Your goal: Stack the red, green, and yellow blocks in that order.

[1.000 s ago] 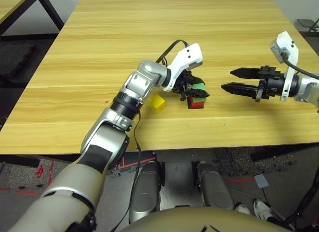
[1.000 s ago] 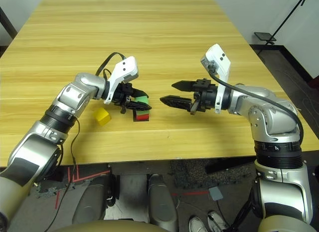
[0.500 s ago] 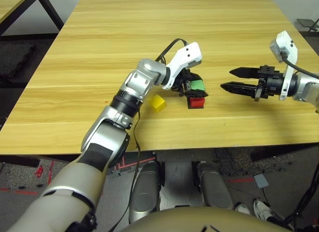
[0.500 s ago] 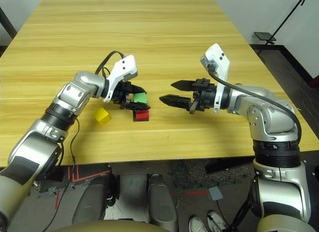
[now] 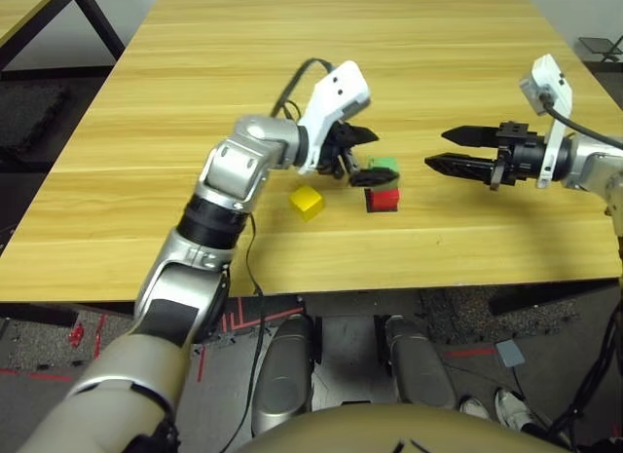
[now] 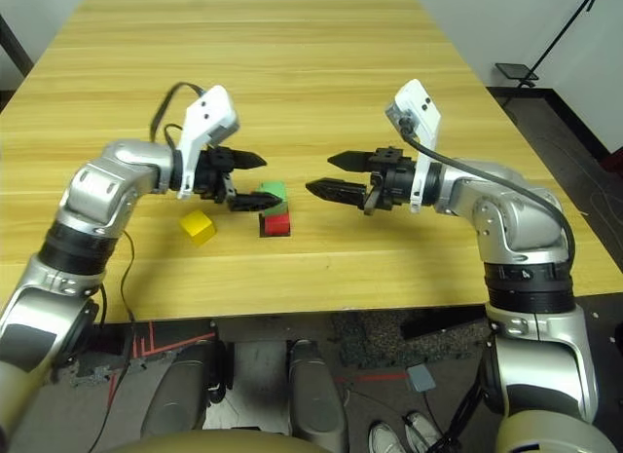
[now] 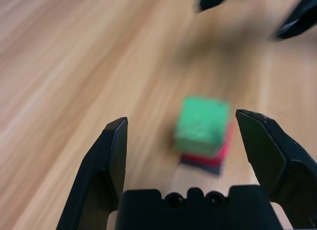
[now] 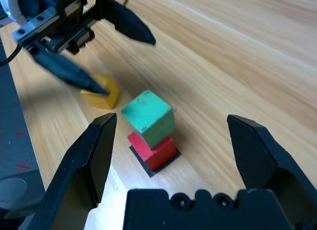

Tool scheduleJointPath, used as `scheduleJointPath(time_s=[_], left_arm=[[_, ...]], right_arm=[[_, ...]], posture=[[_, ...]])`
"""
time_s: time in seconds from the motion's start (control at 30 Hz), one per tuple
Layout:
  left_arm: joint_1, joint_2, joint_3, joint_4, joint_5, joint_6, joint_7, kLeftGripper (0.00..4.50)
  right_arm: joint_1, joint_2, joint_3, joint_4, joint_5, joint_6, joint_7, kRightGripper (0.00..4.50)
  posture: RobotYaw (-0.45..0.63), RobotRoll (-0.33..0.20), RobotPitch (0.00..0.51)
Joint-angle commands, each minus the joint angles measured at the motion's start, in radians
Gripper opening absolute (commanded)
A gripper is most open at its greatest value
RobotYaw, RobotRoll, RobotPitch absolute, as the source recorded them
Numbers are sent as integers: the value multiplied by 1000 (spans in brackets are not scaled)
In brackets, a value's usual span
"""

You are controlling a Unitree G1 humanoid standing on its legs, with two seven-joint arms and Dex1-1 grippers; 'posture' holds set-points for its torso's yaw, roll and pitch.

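Observation:
The green block sits on the red block, turned a little askew, and the red block rests on a flat black square patch. The yellow block lies on the table just left of the stack. My left gripper hovers open just left of the stack, its fingers apart from the green block. My right gripper is open and points at the stack from the right, a short gap away. In the right wrist view the stacked green block, red block and yellow block lie ahead.
The wooden table stretches far back beyond the blocks. Its front edge runs a little nearer than the stack. A cable loops over my left wrist.
My left gripper has opened, let go of the green block on top of the red one, and drawn back to the left. The right gripper has held almost still.

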Motion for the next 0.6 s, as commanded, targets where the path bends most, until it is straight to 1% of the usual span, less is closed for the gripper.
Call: scheduleJointPath(time_s=[0.03, 0.17, 0.3, 0.43, 0.6], left_arm=[[113, 42, 65, -137, -9, 136, 103, 4454], [257, 77, 94, -265, -22, 211, 175, 4454], [353, 66, 122, -344, -36, 243, 240, 4454], [403, 64, 117, -370, -46, 245, 278, 4454], [436, 46, 92, -351, -56, 207, 315, 4454]], right_arm=[[-22, 2, 23, 33, -20, -29, 22, 4500], [-41, 7, 39, 59, -27, -45, 41, 4500], [-55, 12, 51, 81, -34, -55, 59, 4500], [-68, 17, 61, 99, -41, -64, 73, 4500], [-82, 23, 62, 114, -50, -67, 83, 4500]], posture=[[261, -129, 72], [276, -134, 76], [298, -140, 82], [307, -144, 89], [306, -148, 94]])
